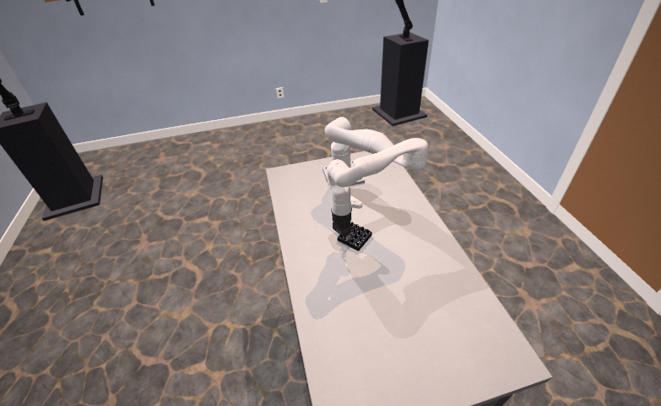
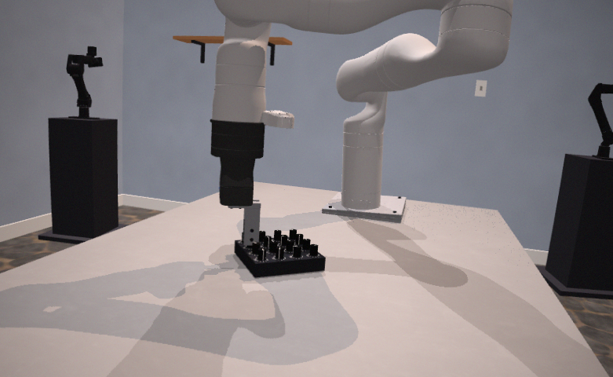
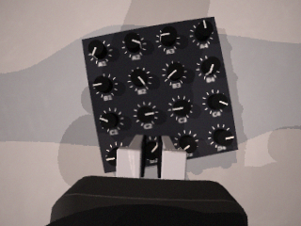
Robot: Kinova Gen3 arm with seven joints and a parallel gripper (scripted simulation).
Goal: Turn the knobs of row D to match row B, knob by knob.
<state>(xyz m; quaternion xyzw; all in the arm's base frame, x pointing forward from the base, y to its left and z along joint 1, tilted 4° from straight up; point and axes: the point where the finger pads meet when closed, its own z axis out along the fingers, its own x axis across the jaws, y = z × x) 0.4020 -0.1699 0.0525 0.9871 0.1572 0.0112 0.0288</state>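
Observation:
The black knob box (image 1: 358, 246) (image 2: 290, 267) (image 3: 157, 96) stands on the table, turned slightly counter-clockwise in the wrist view. My gripper (image 1: 345, 237) (image 2: 252, 242) (image 3: 151, 150) points down at its front row, shut on knob D2 (image 3: 152, 149), whose visible line slants up-right. In the wrist view, B1 (image 3: 104, 85) points left, B2 (image 3: 140, 79) down-right, B3 (image 3: 175, 72) down-left and B4 (image 3: 211, 68) down, slightly left. D1 (image 3: 112, 158) points left and is partly hidden by the left finger. D3 (image 3: 188, 143) points down-left, D4 (image 3: 222, 137) right.
Knobs C1 (image 3: 110, 121), C2 (image 3: 147, 114) and C3 (image 3: 181, 108) stand just behind the fingers, with D1 and D3 close on either side. The arm's base plate (image 2: 393, 212) is on the table (image 1: 374, 367) behind the box. Black pedestals stand away from the table.

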